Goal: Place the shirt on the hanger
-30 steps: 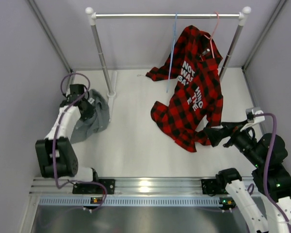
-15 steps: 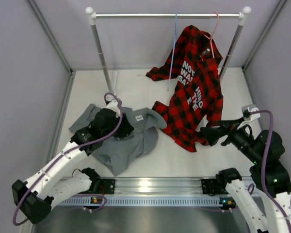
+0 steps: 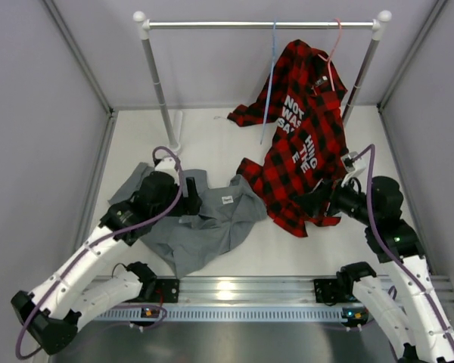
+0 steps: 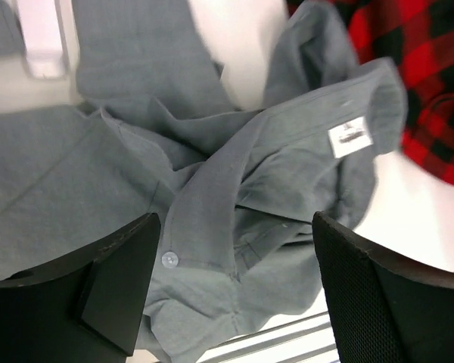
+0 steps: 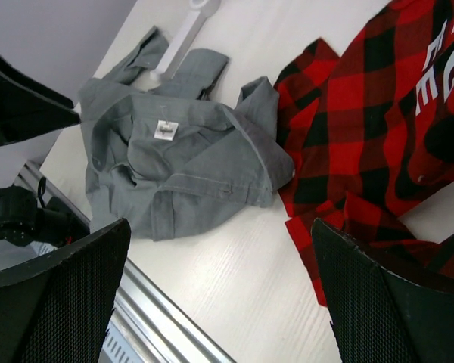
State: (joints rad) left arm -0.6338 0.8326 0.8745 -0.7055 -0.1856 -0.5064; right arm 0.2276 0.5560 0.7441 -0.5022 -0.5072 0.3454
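Shirt (image 3: 204, 223) first: the grey one lies crumpled on the counter (image 3: 219, 140), left of centre, and is not yet on the hanger (image 3: 270, 76).

The left jaws hang directly over it, spread wide with nothing between them. In the left wrist view the two black fingers (image 4: 110, 291) frame the open collar and a buttoned edge, and neither appears to touch cloth. The collar faces upward with the white neck label (image 4: 349, 138) showing. That suits the job, since the neck opening is where a hanger has to enter.

The right jaws are likewise spread and empty. Their fingers (image 5: 57, 291) hover over the lower part of the red plaid shirt (image 3: 303, 144), and the wrist camera looks across at the grey one. They are probably placed there to take a shoulder or the collar.

Farther out, the grey shirt's right edge touches the plaid hem, where that garment trails down from its pink hanger (image 3: 337, 34) onto the counter. At the back the light-blue hanger hangs bare from the rail (image 3: 212, 24), edge-on to the top camera. It is just left of the plaid shirt and well apart from the grey one. The two must be brought together, so I judge the task to be at an early stage.
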